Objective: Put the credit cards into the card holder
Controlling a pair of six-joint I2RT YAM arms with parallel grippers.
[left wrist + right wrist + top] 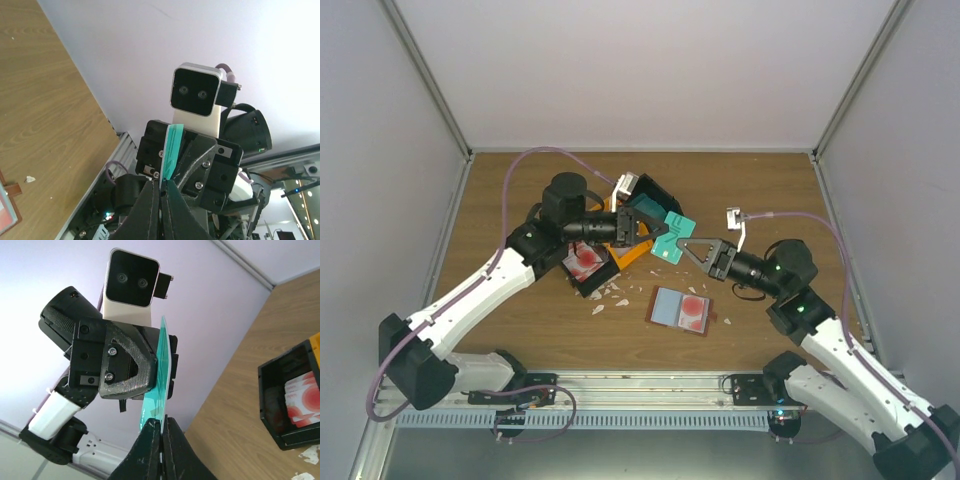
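Jaws of left gripper [161, 189] and right gripper [161, 424] both clench one teal card [163, 371] midair, evidently a handover to regrasp.

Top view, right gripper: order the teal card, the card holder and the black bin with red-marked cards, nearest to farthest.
1. teal card: pinched in the right gripper, mid-table.
2. card holder: flat on the table, toward the near edge.
3. black bin: farthest, off on the left side.

teal card [673, 226], reddish-brown card holder [677, 329]
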